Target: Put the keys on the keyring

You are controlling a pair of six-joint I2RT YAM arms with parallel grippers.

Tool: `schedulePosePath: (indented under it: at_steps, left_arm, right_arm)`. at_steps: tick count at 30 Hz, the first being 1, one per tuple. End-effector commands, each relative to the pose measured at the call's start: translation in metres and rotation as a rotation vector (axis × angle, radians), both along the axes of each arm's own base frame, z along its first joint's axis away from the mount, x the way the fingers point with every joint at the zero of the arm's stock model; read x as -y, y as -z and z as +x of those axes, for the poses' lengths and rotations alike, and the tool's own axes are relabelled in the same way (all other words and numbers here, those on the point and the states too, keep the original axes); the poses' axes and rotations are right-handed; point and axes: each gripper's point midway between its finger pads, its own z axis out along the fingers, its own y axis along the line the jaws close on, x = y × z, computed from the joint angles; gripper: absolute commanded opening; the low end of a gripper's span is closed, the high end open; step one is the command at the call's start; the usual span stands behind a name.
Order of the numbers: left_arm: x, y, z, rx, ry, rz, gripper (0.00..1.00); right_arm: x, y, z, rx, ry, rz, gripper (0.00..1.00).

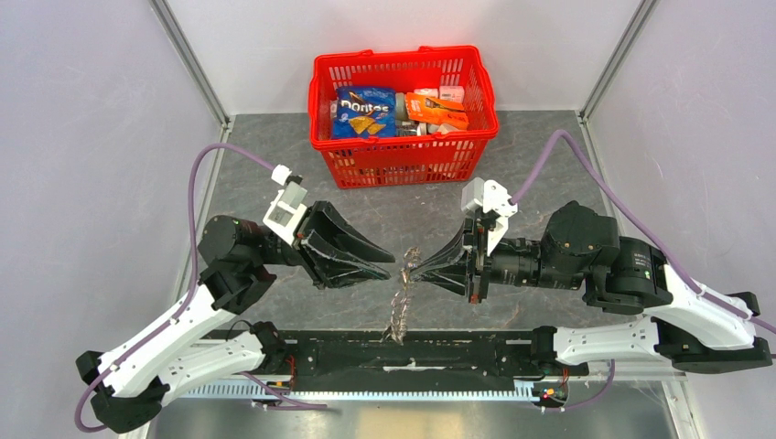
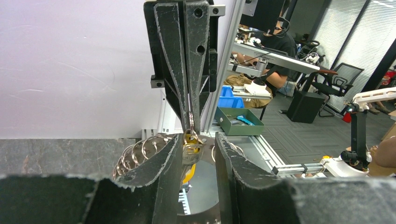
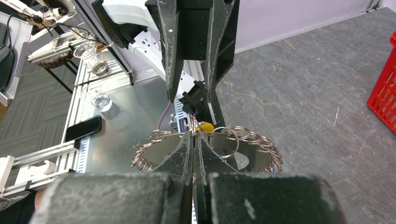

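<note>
Right gripper (image 1: 418, 267) clamped shut on fanned keyring (image 3: 254, 140) above grey table (image 1: 549, 174), left gripper (image 1: 393, 268) facing it, jaws parted and empty, red basket (image 1: 403, 169) behind.

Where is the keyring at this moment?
In the top view the keyring is in the middle, near the arms' bases, pinched by the right gripper, with the open left gripper just to its left.

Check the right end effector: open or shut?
Shut: the right end effector has its fingers pressed together, no gap, pinching the keyring.
</note>
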Motion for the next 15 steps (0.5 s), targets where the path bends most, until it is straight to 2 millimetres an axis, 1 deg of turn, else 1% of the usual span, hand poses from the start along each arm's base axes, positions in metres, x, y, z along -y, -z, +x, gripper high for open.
schedulePosePath:
  at_steps: [1, 6, 15]
  left_arm:
    - [-0.0001, 0.0005, -0.0007, 0.022, 0.001, -0.021, 0.38]
    - [0.0001, 0.0011, -0.0004, 0.025, 0.000, -0.020, 0.38]
    - [-0.0015, 0.0003, -0.0018, 0.029, 0.000, -0.032, 0.38]
  right_arm:
    - [0.0035, -0.0347, -0.0009, 0.014, 0.001, 0.127, 0.00]
    - [0.0024, -0.0375, -0.0002, 0.010, 0.005, 0.137, 0.00]
    - [-0.0024, -0.0360, 0.0025, 0.006, 0.015, 0.132, 0.00]
